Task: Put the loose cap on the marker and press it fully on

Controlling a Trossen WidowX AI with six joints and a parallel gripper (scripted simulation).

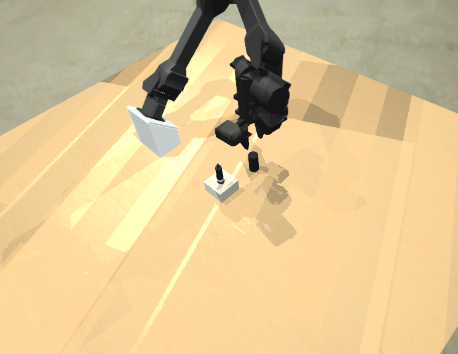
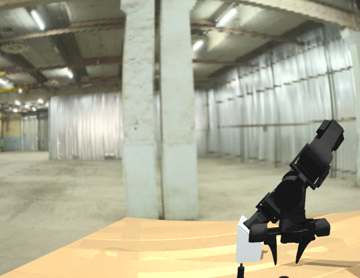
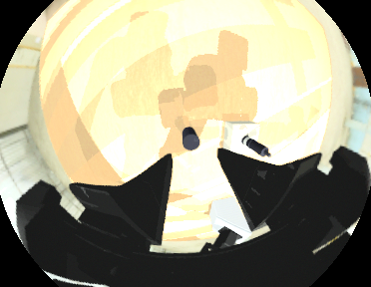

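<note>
The dark cap (image 1: 253, 161) (image 2: 283, 277) (image 3: 190, 140) stands upright on the table (image 1: 297, 286). The marker (image 1: 219, 173) (image 2: 240, 271) (image 3: 257, 146) stands tip up in the pale holder block (image 1: 229, 192) (image 3: 229, 131), to the left of the cap in the top view. My gripper (image 1: 253, 142) (image 2: 286, 263) (image 3: 195, 154) is open and empty, with its fingers pointing down. It hangs above the cap, and the cap shows just beyond the gap between the fingertips in the wrist view. The exterior view shows only the tops of the cap and marker; the holder block is out of that view.
The white mount (image 1: 156, 137) (image 2: 247, 249) (image 3: 227, 213) at the arm's base stands on the table behind and to the left of the holder block in the top view. The arm arches up from it, out of the top of that view, and down to the gripper.
</note>
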